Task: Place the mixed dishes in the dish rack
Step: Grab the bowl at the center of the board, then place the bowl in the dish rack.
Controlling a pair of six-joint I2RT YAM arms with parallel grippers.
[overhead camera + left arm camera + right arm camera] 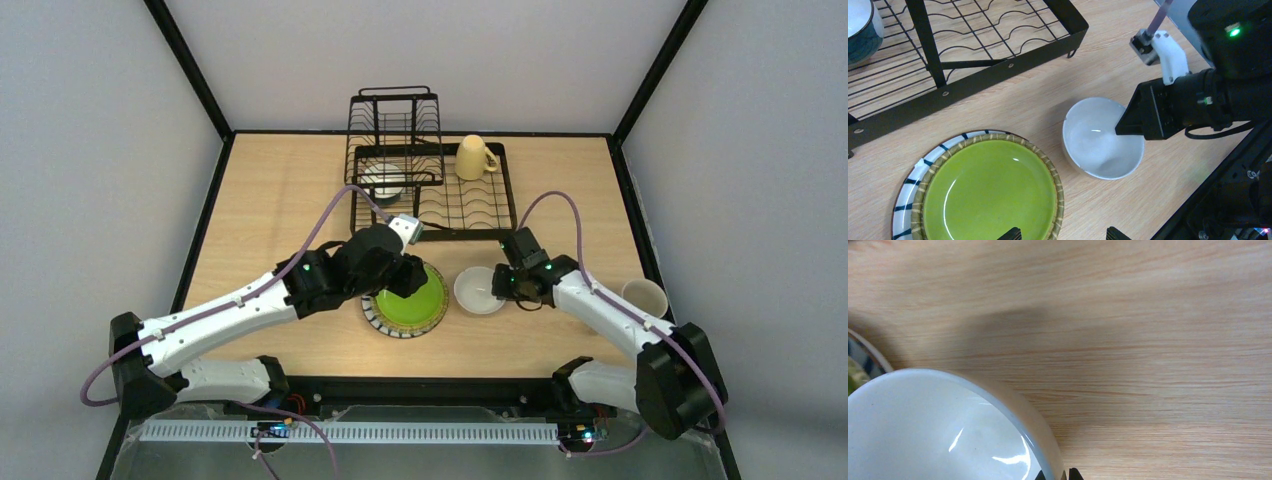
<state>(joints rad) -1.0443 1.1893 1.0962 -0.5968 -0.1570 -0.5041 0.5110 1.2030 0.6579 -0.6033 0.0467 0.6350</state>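
The green plate (pixel 408 303) with its striped rim lies on top of a white plate with blue stripes, in front of the dish rack (pixel 432 205). My left gripper (pixel 409 279) hangs over it, open and holding nothing; in the left wrist view its fingertips (pixel 1010 234) straddle the plate's (pixel 990 192) right edge. The white bowl (pixel 477 291) sits just right of the plate. My right gripper (pixel 503 284) is shut on its right rim, one finger inside and one outside the bowl (pixel 938 435). A blue-outside bowl (pixel 385 183) and a yellow mug (pixel 474 157) are in the rack. A cream mug (pixel 644 297) stands at the right.
The rack's taller wire tier (pixel 393 125) rises at the back left of its flat tray. Its front bar (pixel 973 82) lies close beyond the plate and bowl. The table's black frame edge (pixel 430 385) runs along the near side between the arm bases.
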